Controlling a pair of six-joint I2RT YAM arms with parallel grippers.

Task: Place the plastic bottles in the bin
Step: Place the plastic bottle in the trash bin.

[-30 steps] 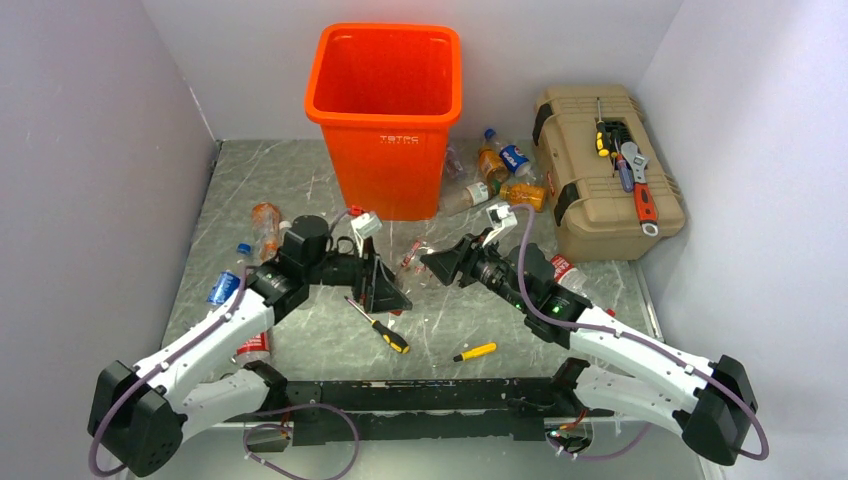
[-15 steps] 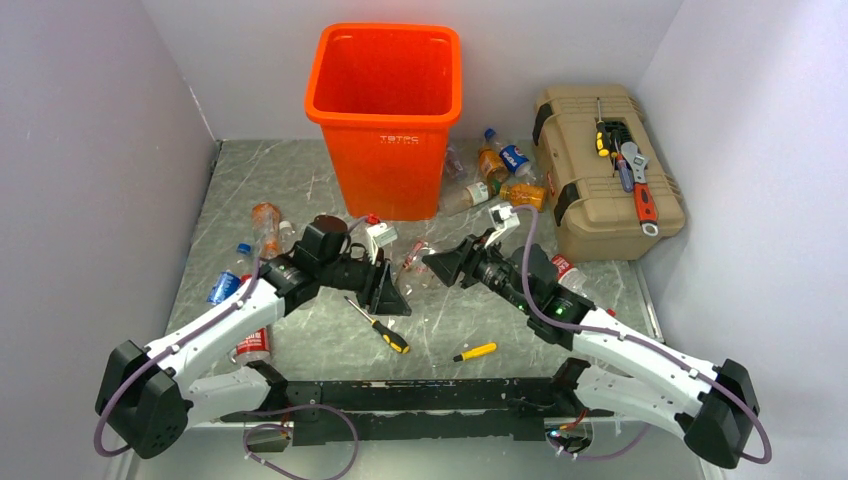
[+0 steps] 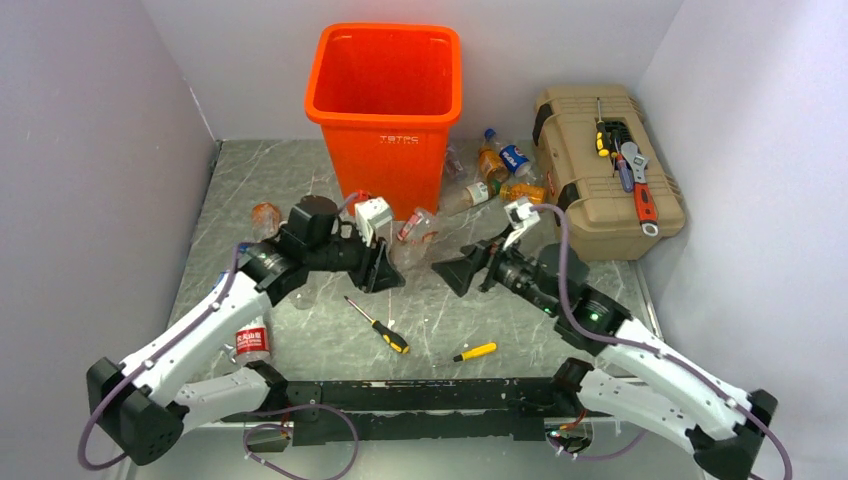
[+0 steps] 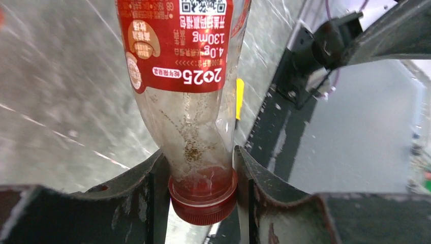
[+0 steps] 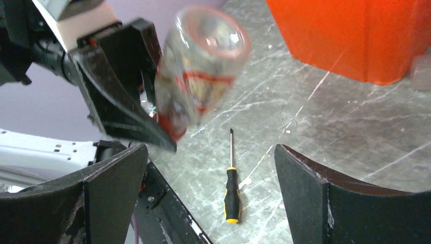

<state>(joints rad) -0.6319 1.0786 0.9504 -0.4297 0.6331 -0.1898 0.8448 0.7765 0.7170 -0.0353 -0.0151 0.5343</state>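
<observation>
The biggest thing here is the bin [image 3: 385, 110], tall and orange, standing at the middle of the far edge of the tabletop with its top open. I think I am at the carrying step: one bottle is caught, and now it has to go up and over that thick rim. My left gripper [image 4: 202, 168] is squeezed tight on the bottle [image 4: 188, 101], pinching its thin neck right next to the cap. It holds the bottle just in front of the bin, near the middle of the tabletop. My right gripper [image 3: 447, 270] is close by with its jaws spread wide and nothing in them. Next I should lift my left arm high, reach over the rim, and only then let go (the bin is tall, so a low swing could bump its wall). More bottles [image 3: 492, 160] lie by the far edge, to the right of the bin. My bottle is clear and looks a bit crumpled, with a red label [image 4: 175, 46] and a small red cap [image 4: 203, 203]
</observation>
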